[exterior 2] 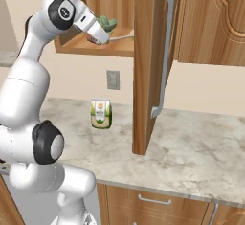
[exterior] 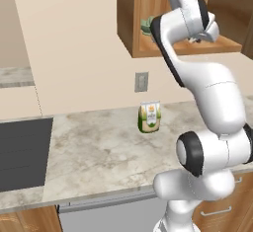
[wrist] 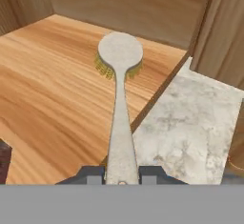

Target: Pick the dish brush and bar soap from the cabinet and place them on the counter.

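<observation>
My gripper (wrist: 122, 173) is shut on the handle end of the dish brush (wrist: 119, 99). The brush is cream-white with a round head and yellowish bristles facing down over the wooden shelf of the cabinet (wrist: 52, 89). In the right base view the gripper (exterior 2: 98, 35) sits at the front of the open cabinet (exterior 2: 95, 47), and the dish brush (exterior 2: 122, 38) points into it. In the left base view the hand (exterior: 207, 32) is at the shelf edge. The bar soap is partly in view at the left edge of the hand view. The counter (exterior: 108, 147) lies below.
A green leafy item (exterior 2: 108, 24) lies in the cabinet behind the hand. A green-and-orange packet (exterior: 149, 117) stands on the counter (exterior 2: 201, 147) by the wall. The open cabinet door (exterior 2: 146, 66) hangs to the right of the hand. A dark cooktop (exterior: 22, 152) lies at far left.
</observation>
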Controlling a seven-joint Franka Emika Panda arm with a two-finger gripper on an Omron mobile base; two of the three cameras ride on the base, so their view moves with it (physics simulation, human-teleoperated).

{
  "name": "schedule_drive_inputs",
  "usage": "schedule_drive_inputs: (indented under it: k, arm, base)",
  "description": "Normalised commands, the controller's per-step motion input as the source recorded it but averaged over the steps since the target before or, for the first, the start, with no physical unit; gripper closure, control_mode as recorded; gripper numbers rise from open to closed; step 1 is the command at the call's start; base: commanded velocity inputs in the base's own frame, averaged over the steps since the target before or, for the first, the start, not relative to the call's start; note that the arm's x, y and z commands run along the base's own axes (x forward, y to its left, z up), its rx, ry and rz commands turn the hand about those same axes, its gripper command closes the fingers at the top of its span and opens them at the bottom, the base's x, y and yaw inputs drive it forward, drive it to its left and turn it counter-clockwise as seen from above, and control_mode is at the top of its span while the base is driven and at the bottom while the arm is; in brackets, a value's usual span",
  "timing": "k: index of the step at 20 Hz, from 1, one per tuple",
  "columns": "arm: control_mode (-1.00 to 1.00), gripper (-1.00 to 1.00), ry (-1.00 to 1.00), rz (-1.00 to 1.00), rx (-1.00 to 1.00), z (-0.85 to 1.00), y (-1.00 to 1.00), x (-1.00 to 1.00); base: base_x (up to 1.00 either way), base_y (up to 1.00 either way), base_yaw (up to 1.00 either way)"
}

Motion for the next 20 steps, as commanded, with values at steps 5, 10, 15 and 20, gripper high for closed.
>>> schedule_drive_inputs:
  k: [5,10,15,20]
  arm:
    - [-1.0,1.0,0.0,-0.03,-0.01,-0.04,0.32,-0.99]
    - [-1.0,1.0,0.0,0.02,0.0,-0.29,0.11,-1.0]
    - [-1.0,1.0,0.0,0.07,0.0,-0.45,0.11,-1.0]
    - [-1.0,1.0,0.01,0.05,0.03,-0.69,-0.03,-0.38]
  base:
    - [0.0,0.0,0.0]
    - [0.0,0.0,0.0]
    - [0.0,0.0,0.0]
    - [0.0,0.0,0.0]
